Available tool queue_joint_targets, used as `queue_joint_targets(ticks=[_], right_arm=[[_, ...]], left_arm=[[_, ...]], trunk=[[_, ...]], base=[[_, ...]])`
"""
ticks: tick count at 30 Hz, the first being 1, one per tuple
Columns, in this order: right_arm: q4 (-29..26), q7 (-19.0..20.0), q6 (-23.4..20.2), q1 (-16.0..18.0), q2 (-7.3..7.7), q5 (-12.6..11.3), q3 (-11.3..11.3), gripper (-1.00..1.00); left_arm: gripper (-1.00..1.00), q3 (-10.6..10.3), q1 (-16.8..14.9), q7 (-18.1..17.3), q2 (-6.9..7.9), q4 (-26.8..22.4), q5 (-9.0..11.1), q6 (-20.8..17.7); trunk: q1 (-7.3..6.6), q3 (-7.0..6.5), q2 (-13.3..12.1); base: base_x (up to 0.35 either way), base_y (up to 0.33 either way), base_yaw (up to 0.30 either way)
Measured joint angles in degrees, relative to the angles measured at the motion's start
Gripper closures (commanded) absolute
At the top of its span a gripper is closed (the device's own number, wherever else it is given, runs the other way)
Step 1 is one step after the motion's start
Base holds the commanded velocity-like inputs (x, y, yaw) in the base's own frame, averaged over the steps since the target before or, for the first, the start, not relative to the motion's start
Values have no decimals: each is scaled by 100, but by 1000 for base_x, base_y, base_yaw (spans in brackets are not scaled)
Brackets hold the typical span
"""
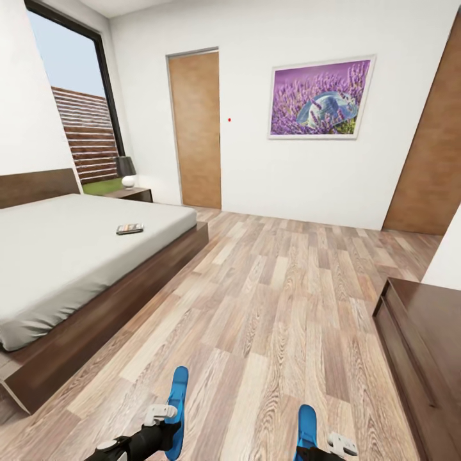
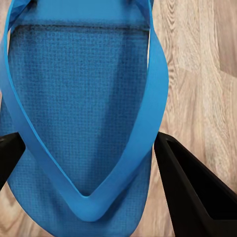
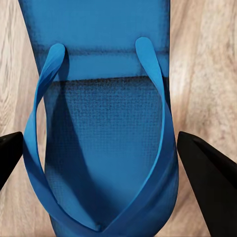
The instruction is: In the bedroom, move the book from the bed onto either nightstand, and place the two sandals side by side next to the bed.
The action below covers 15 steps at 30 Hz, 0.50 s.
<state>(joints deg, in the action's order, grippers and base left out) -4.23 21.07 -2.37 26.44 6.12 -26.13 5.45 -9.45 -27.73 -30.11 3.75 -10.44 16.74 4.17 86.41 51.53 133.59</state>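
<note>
Each gripper's jaws clamp a sandal, left gripper [image 1: 168,428] and right gripper [image 1: 312,447]; set both level, parallel, beside the bed [image 1: 96,307].

I see a blue sandal [image 2: 84,98] between my left hand's [image 2: 89,163] two black fingers [image 2: 190,197] — its V-shaped strap [image 2: 143,143] meets at a point near the hand. Light wood-plank floor [image 2: 197,64] lies beneath — whether the fingers touch the sole, I cannot tell.

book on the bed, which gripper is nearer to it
Left. The left gripper, holding a sandal, is on the bed's side, below the book. The right gripper sits farther across the floor.
</note>
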Motion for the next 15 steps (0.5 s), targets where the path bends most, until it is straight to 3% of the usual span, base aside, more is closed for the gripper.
queue_joint_targets(ticks=[15], right_arm=[[-1,0,1,0,0,12,-11,100]], left_arm=[[100,-6,0,0,-1,2,13,0]], trunk=[[0,116,0]], base=[[0,0,56]])
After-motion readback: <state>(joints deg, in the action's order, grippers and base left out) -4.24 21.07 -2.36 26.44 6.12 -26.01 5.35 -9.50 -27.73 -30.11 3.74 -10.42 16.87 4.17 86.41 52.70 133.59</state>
